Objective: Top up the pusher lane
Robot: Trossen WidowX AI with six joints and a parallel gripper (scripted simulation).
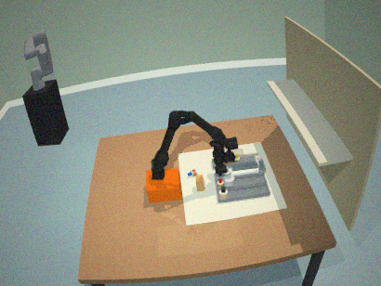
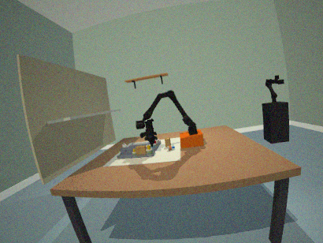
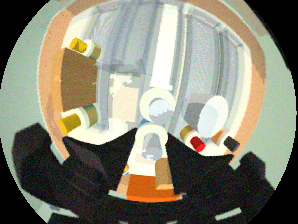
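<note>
Gripper (image 1: 221, 170) pinching a jar (image 3: 152, 143) at the rack's (image 1: 260, 188) near-left front edge, low over the white mat (image 1: 204, 211). Red-capped jar (image 1: 219, 181) just beside. Bare mat left of the rack, toward a tan block (image 1: 200, 182).

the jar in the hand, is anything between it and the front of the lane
Nothing visible blocks it. The hand is shut on a jar at the front edge of the grey lane fixture. The tan block stands clear on the mat. Which lane it faces is too small to tell.
</note>
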